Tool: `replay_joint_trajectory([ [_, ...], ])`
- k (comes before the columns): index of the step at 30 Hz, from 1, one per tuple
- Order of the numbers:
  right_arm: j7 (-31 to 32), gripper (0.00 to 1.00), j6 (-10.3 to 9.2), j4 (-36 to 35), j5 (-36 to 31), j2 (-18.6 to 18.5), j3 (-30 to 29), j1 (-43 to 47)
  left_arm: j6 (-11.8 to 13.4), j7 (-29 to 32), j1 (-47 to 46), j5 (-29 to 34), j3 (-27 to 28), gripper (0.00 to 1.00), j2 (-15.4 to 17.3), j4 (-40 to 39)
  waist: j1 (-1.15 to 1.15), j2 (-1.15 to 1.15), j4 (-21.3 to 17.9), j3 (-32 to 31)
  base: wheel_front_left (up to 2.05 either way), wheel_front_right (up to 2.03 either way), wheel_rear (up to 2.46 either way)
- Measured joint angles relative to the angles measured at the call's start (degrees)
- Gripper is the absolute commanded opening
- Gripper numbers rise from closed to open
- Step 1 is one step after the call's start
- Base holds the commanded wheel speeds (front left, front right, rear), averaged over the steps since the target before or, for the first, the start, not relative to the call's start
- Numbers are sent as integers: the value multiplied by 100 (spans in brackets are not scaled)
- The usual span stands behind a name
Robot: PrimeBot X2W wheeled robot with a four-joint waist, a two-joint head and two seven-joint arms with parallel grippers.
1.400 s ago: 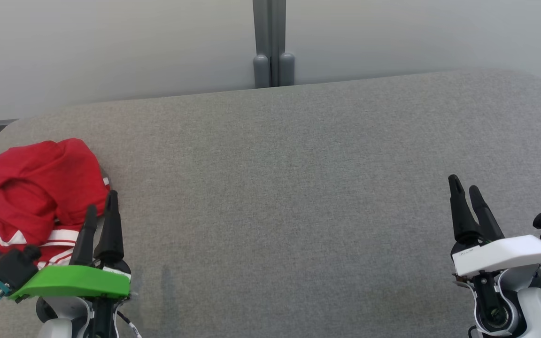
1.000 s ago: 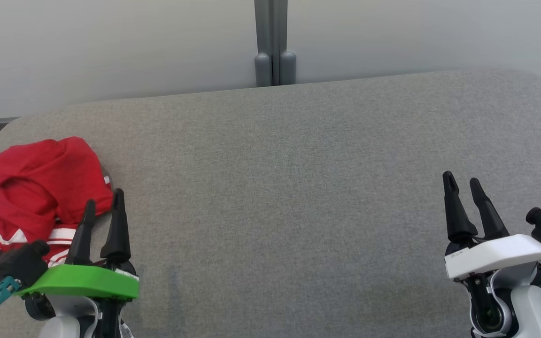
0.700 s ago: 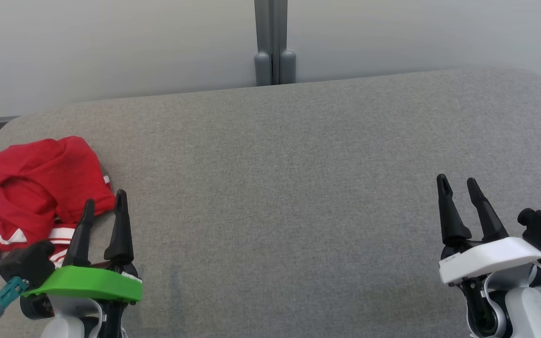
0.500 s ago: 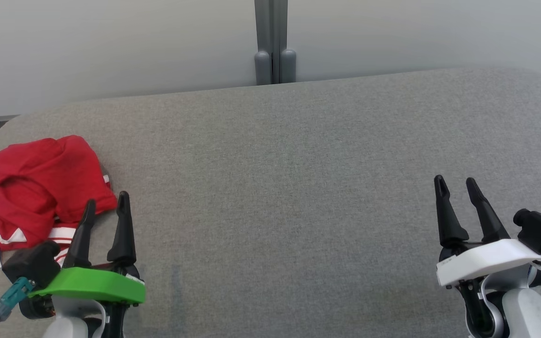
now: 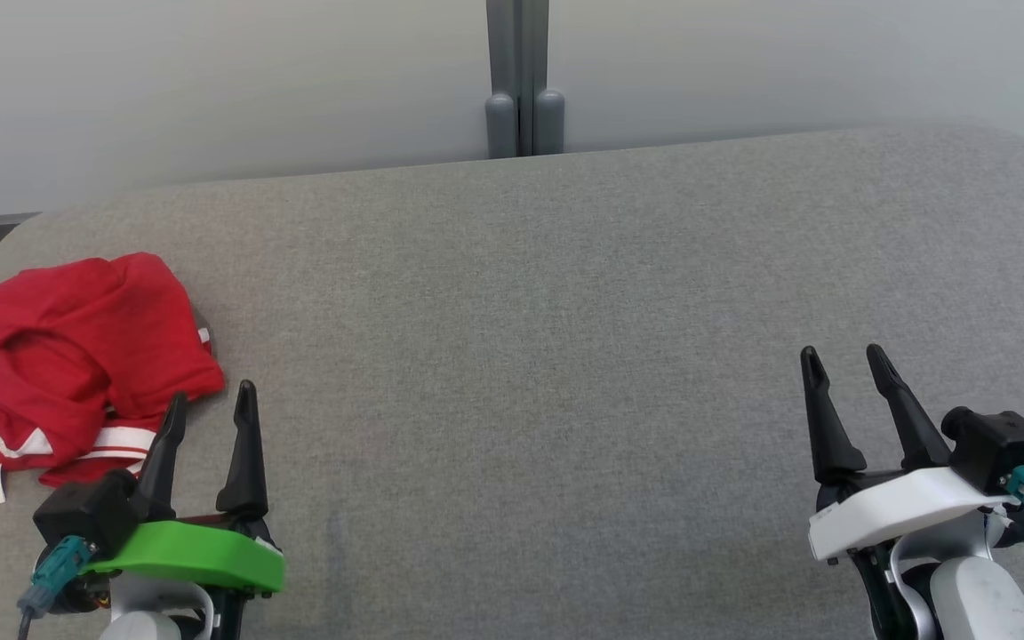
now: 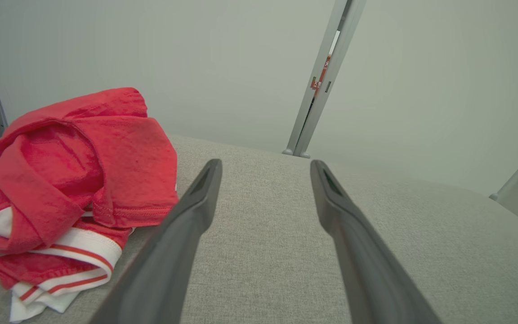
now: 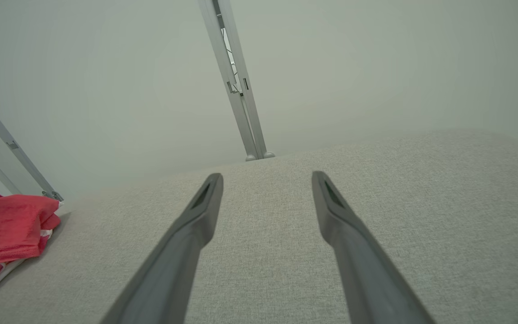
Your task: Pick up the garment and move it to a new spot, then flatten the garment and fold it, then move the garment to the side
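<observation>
A crumpled red garment (image 5: pixel 68 356) with white striped trim lies bunched at the left end of the grey fabric table (image 5: pixel 548 338). It also appears in the left wrist view as a red heap (image 6: pixel 70 166) and at the left edge of the right wrist view (image 7: pixel 7 225). My left gripper (image 5: pixel 212 394) stands open just below and right of the garment, nothing between its fingers; its left fingertip sits near the garment's hem. At the lower right my right gripper (image 5: pixel 841 353) is open and empty, far from the garment.
A pale wall with a grey vertical post (image 5: pixel 519 80) runs behind the table's far edge. The table's rounded left corner (image 5: pixel 5 240) is close to the garment. Bare grey surface spreads between the two grippers.
Both grippers have drawn back toward the bottom of the head view; the left one now sits lower and slightly right, off the garment. The garment has kept its place.
</observation>
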Motion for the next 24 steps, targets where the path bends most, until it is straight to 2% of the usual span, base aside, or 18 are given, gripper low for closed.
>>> replay_joint_trajectory([
  [24, -232, 100, 0, -7, -880, 103, 10, 124, -7, -297, 40, 837, -19, 100, -43, 315, 0, 0, 16, 25, 0, 0, 0],
])
